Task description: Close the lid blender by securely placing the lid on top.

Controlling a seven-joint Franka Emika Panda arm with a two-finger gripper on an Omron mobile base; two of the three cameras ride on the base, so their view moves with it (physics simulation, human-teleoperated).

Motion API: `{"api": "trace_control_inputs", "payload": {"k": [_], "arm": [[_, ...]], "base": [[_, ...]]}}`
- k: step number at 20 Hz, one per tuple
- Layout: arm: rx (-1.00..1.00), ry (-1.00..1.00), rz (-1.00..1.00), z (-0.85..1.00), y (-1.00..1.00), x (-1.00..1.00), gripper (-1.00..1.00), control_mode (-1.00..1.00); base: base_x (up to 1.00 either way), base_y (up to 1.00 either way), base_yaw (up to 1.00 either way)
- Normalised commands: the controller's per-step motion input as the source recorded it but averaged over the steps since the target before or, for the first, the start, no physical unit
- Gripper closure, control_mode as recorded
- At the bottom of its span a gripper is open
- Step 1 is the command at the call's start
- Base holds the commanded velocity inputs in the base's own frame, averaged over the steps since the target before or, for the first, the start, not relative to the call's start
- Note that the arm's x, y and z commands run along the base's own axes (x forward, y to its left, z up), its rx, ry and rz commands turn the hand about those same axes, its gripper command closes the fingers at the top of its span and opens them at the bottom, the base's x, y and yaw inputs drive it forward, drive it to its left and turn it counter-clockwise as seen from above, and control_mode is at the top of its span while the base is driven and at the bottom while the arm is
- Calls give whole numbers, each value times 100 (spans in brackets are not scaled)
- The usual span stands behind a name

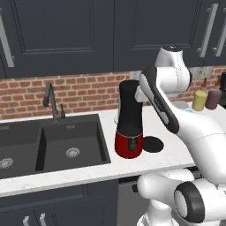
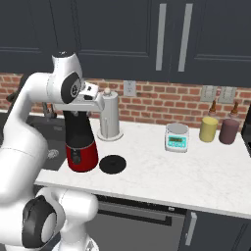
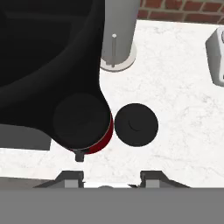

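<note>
While lid [image 3: 136, 124] lies flat on counter [image 3: 183, 131] just beside blender [image 3: 83, 124]: approach step. Gripper [image 3: 111, 177] high above, narrow, holding nothing. Next: move right, over to the scale.

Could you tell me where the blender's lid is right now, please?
The lid lies flat on the white counter, just to the right of the blender and its red base, in front of the grey cylinder in the right base view.

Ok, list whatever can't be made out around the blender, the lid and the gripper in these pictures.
- Gripper: hand view, fingers cut off at the bottom; only their tips can be seen.
- Blender: right base view, jar top hidden behind the arm.
- Lid: left base view, its knob is too small to make out.
- Scale: hand view, cut off by the right edge.
</note>
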Motion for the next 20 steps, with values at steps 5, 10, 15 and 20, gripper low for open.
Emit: {"api": "trace_control_inputs", "payload": {"k": [5,10,15,20], "arm": [[3,-2,-2,0,-34,-49,-100,-100],[13,-6,-5,-6,-95,-67,-100,-100],[9,-7,10,-28,-99,-36,-100,-100],[0,-5,28,-30,-62,12,-100,-100]], "base": [[0,0,0],[0,0,0],[0,0,0],[0,0,0]]}}
